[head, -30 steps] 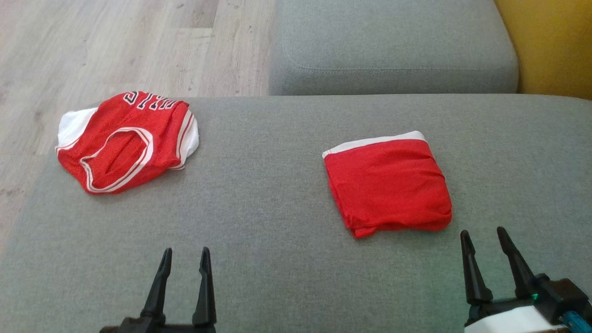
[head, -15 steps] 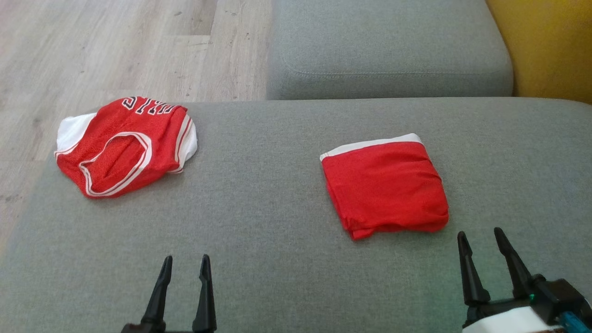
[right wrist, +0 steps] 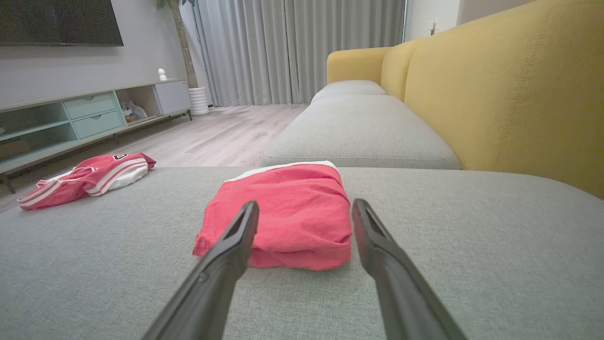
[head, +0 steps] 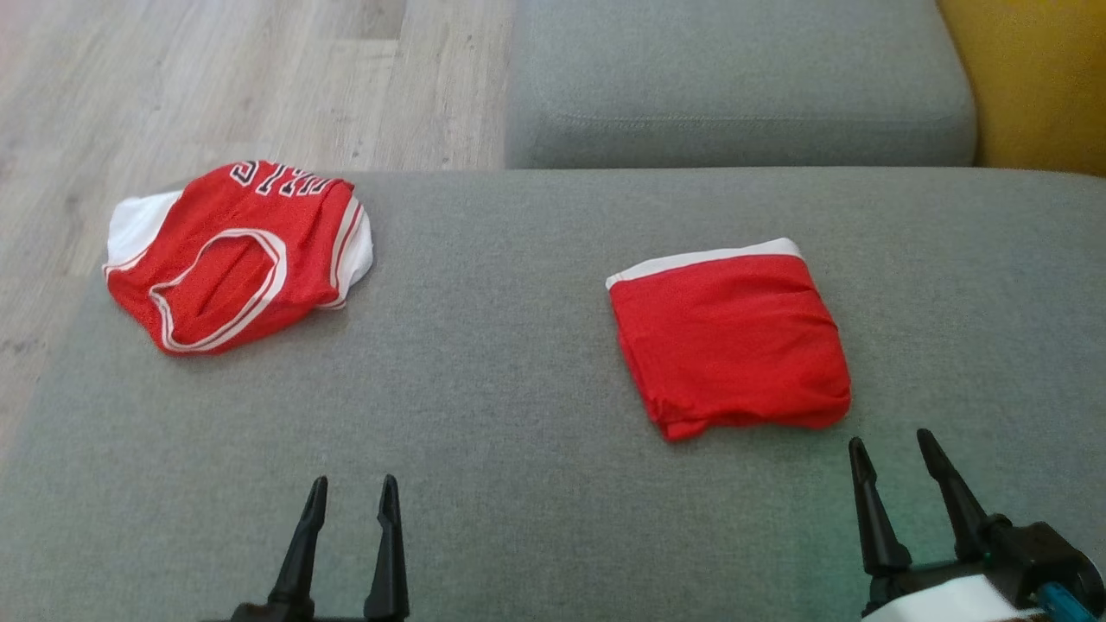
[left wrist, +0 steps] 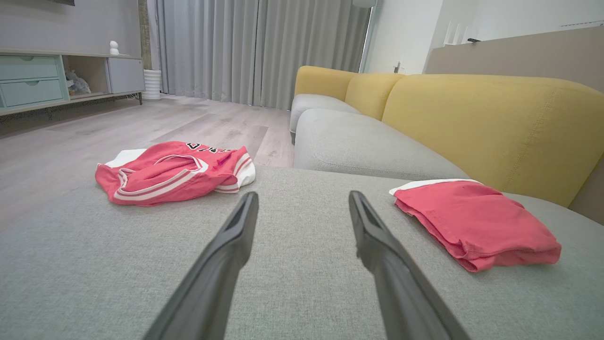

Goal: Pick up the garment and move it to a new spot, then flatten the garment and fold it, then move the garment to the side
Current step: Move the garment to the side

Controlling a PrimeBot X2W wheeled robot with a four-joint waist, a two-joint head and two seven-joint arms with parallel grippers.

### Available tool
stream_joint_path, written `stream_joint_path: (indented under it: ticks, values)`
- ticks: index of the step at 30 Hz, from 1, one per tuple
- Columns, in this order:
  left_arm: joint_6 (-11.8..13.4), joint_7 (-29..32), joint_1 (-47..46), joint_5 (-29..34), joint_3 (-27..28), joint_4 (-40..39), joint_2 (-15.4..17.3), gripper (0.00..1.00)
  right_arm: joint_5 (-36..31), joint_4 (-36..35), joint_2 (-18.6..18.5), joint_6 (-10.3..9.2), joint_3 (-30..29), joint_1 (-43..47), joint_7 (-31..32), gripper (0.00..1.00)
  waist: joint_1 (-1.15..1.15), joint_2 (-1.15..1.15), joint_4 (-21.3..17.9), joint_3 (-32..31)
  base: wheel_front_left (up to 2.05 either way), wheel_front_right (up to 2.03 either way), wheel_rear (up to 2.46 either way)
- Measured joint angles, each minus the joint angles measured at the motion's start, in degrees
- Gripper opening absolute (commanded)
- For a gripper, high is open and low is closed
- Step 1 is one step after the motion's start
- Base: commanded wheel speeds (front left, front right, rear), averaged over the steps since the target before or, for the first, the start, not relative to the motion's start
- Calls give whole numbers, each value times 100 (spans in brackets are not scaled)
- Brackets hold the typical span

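Grey woven fabric of the seat cushion (head: 518,406) carries both red pieces, and we record them separately. The folded red garment (head: 730,341) lies on the right half of the cushion as a flat, roughly square stack, with a white band along its far edge and its layered edges showing at the near left corner. It sits just ahead of the right gripper (head: 890,439) and a little to that gripper's left in the head view. The fingertips are near its near edge and apart from it. In the right wrist view the stack lies straight ahead, beyond the two dark fingers. We see those fingers spread wide with nothing between them. The red jersey (head: 233,255) lies crumpled at the far left corner of the cushion, close to the edge beside the wooden floor (head: 216,78). It has white striped trim around an armhole or neck opening, white fabric showing at both sides, and dark lettering at its far edge. The left gripper (head: 354,480) is well apart from it, and the jersey lies ahead and to that gripper's left. Its fingers are likewise spread, gripping nothing, over bare cushion. We see that neither gripper's tips touch the red pieces. A second grey cushion (head: 734,78) lies beyond, with the yellow backrest (head: 1037,78) at the right.
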Motion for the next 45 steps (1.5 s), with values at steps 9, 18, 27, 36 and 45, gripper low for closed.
stream_joint_path:
  ticks: [9, 18, 27, 36, 45]
  values:
    - [58, 0, -135, 0, -142, -114, 0, 100, 1, 44, -76, 0, -99, -179, 0, 100, 0, 0, 129, 401, 0, 0, 0]
    - [107, 0, -829, -16, -433, -183, -5, 100, 71, 1069, -543, 0, -252, -1883, 156, 100, 2, 0, 269, 1308, 0, 0, 0]
    - [187, 0, -1249, -43, -678, -149, -10, 100, 922, 2031, -989, 0, 59, -2869, 1386, 34, 1, 0, 406, 1816, 0, 0, 0]
    - [200, 0, -1317, -79, -664, -115, -12, 100, 1974, 1945, -1266, 0, 565, -3045, 1589, 0, 0, 0, 123, 1977, 0, 0, 0]
    - [42, -1, -1696, 51, -537, -115, -14, 100, 2024, 1819, -2080, 0, 522, -3405, 1540, 0, 0, 0, -563, 2305, 0, 0, 0]
